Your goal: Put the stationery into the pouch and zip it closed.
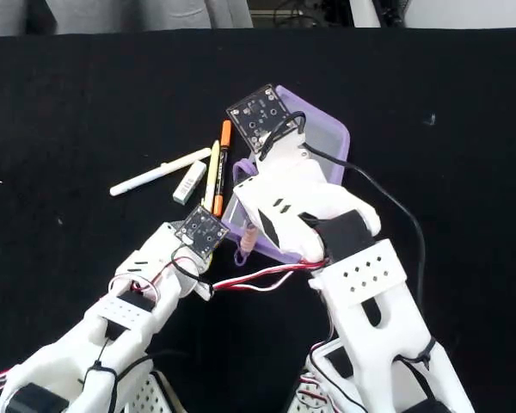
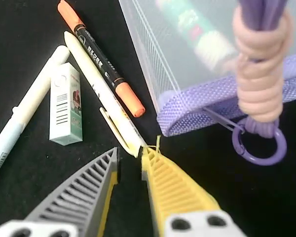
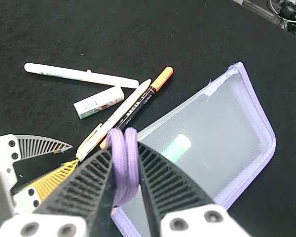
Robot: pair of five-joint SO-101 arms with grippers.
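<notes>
Purple-edged and see-through, the pouch [image 1: 322, 129] lies on the black tabletop [image 1: 69, 103] with a green-and-white stick [image 3: 175, 148] inside it. The right gripper [image 3: 123, 143] sits at the pouch's near end, its jaws clamped on the purple strap [image 3: 123, 168]. Just beside the pouch lie an orange marker [image 1: 222, 168] and a cream pen [image 1: 211, 172], side by side. An eraser [image 1: 189, 182] and a white pen [image 1: 159, 172] lie a little farther out. The left gripper [image 2: 129, 155] hovers at the cream pen's near tip, jaws apart, holding nothing.
</notes>
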